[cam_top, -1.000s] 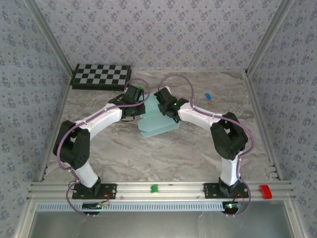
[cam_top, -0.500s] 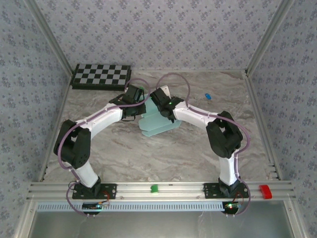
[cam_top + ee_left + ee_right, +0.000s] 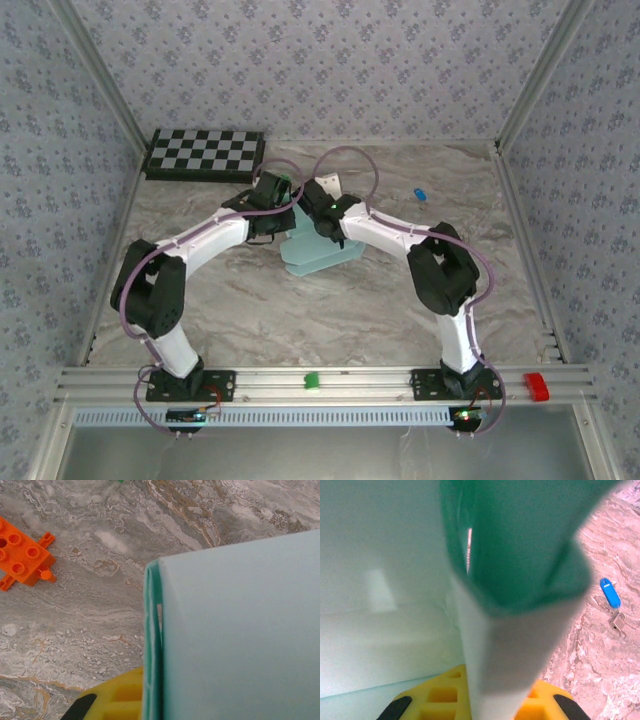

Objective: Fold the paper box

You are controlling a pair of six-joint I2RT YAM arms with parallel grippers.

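Observation:
The paper box (image 3: 322, 250) is pale aqua card, partly folded, lying mid-table with one part raised between the two wrists. My left gripper (image 3: 284, 206) is at its left end. In the left wrist view the card (image 3: 240, 630) covers the right side, its folded edge pressed against my yellow finger (image 3: 117, 700); the left gripper (image 3: 155, 702) is shut on it. My right gripper (image 3: 316, 207) is just to the right of the left one. In the right wrist view a raised flap (image 3: 510, 645) runs between both yellow fingers (image 3: 437, 697), and the right gripper (image 3: 492, 700) is shut on it.
A checkerboard (image 3: 205, 153) lies at the back left. An orange brick (image 3: 22, 557) sits on the marble by the left gripper. A small blue tag (image 3: 420, 194) lies back right, beside a small padlock (image 3: 618, 621). Green (image 3: 311, 380) and red (image 3: 537, 386) blocks sit on the front rail.
The right gripper has turned a little, staying close beside the left one, and its jaws have closed on the flap. The left arm has stayed still.

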